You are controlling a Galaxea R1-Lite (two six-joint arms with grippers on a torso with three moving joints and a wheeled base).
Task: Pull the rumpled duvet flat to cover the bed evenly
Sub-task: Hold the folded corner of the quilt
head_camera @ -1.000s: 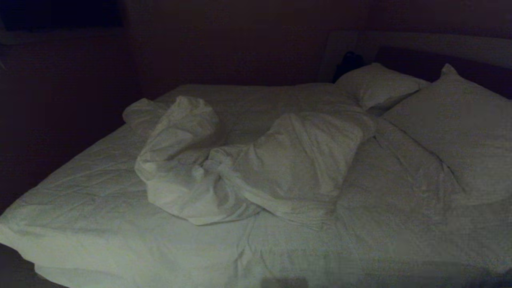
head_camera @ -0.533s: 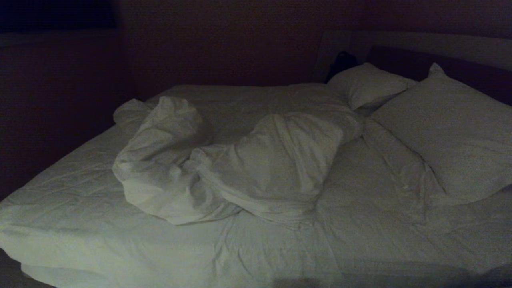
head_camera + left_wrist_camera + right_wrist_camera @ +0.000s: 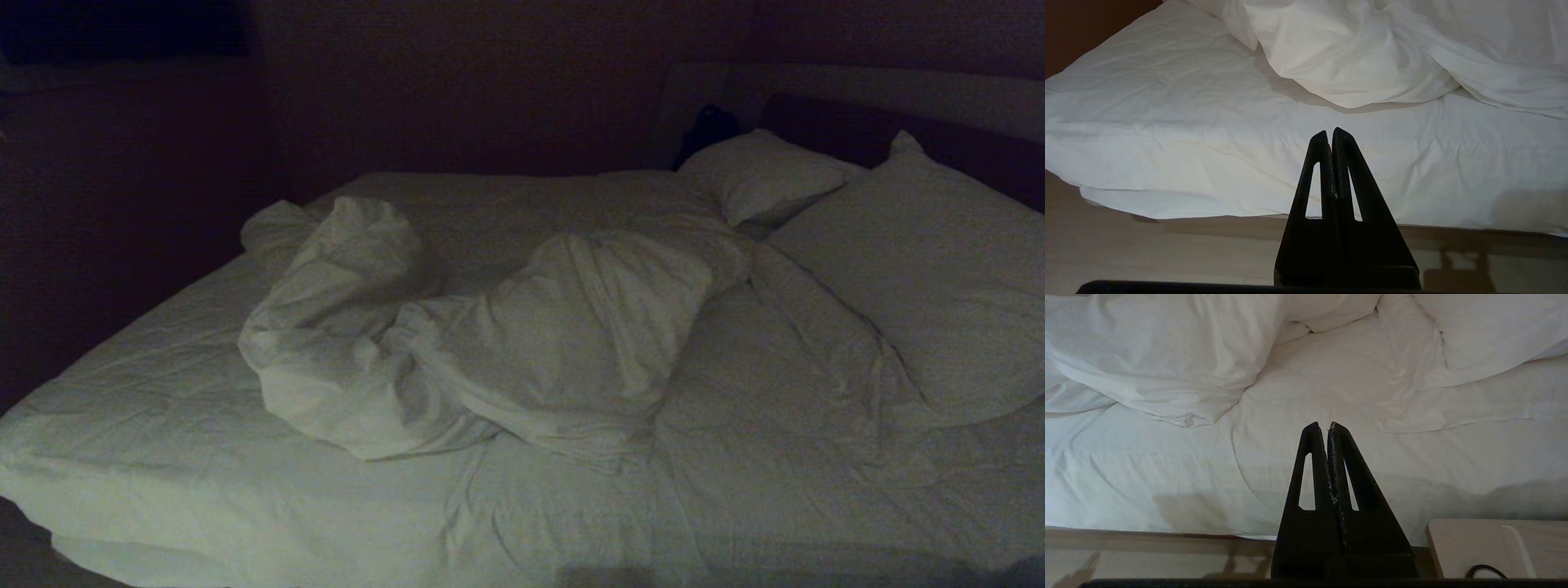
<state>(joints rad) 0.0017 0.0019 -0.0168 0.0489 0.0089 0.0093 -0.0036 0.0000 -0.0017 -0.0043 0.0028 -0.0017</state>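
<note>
Head view shows the duvet (image 3: 490, 343) bunched mid-bed (image 3: 163, 457), nothing pulled yet. Left gripper (image 3: 1329, 132) and right gripper (image 3: 1322, 426) hang off the near edge, fingers pressed together, empty. Next: open and seize a duvet edge.

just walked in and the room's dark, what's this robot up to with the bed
Nothing is being handled yet. The duvet lies bunched in a heap in the middle of the bed, leaving much of the sheet bare, with two pillows by the headboard. The left gripper and right gripper both hang short of the near edge of the bed, jaws shut and empty, touching nothing.
</note>
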